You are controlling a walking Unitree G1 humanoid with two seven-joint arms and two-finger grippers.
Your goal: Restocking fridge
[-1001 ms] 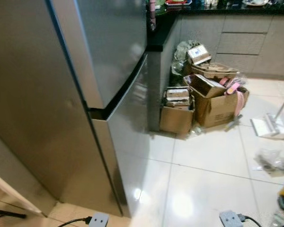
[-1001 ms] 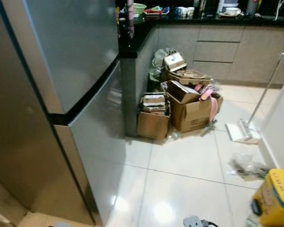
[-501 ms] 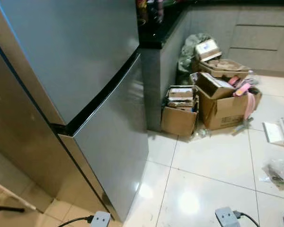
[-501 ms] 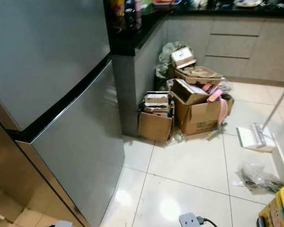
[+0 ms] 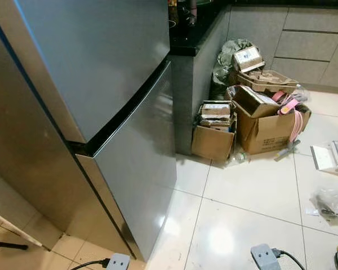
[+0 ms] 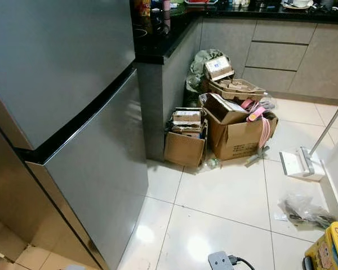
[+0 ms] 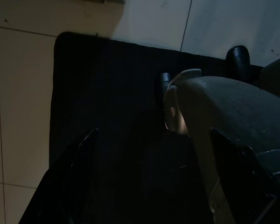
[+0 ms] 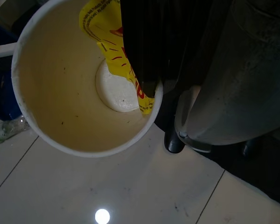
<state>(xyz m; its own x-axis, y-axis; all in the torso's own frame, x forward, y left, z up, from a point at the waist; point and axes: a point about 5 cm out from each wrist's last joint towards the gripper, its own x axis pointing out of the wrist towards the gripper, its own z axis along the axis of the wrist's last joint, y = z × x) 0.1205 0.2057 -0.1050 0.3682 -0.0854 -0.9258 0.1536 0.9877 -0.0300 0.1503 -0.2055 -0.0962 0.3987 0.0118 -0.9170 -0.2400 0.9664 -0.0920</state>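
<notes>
The silver two-door fridge [image 6: 73,112] stands at the left with both doors closed, a black gap between upper and lower door. My right gripper [image 8: 165,79] hangs low and is shut on a yellow packet [image 8: 84,84], over an open cream bin. A yellow bin [image 6: 328,251] shows at the bottom right corner in the right eye view. Over a black mat [image 7: 107,116], my left gripper [image 7: 154,177] hangs idle with its fingers [image 7: 79,154] spread and nothing between them.
Open cardboard boxes [image 6: 231,132] full of clutter lie against the grey counter end [image 6: 158,101] right of the fridge. A white mop head [image 6: 301,163] and a plastic bag [image 6: 304,211] lie on the glossy tile floor.
The picture has shifted only a little, so the camera hardly moved: a second ago the fridge stood about the same at the left. The fridge doors stay closed and the floor items have not moved.
</notes>
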